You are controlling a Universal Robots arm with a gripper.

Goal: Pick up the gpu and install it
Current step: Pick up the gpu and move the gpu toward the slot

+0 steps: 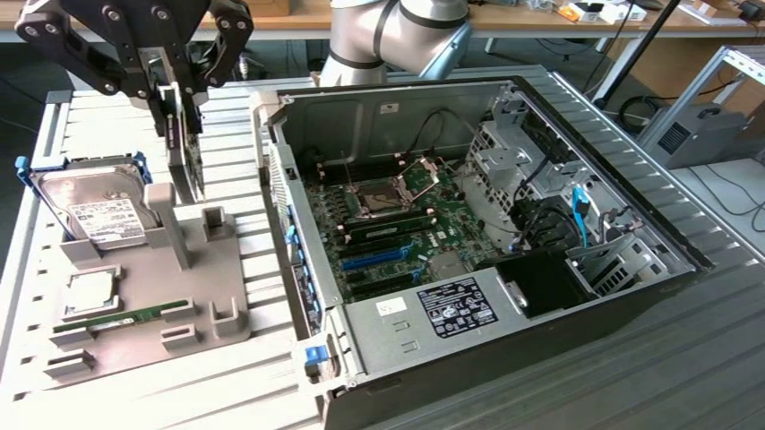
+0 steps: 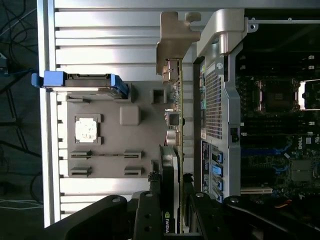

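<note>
Exterior view, jaws clamp gpu (image 1: 183, 148) (hard drive (image 1: 102, 213) beside), case (image 1: 358, 109) near

Exterior camera: set high and angled down across the slatted table (image 1: 669, 358) from middling range. The open computer case (image 1: 358, 116) sits centre, the grey fixture (image 1: 179, 287) on the exterior view's left.

Wrist camera: close, facing straight down past the gripper (image 2: 171, 181) and the edge-on gpu (image 2: 169, 160).

Shared ground: fixture, hard drive (image 2: 80, 82), table slats, case interior.
</note>
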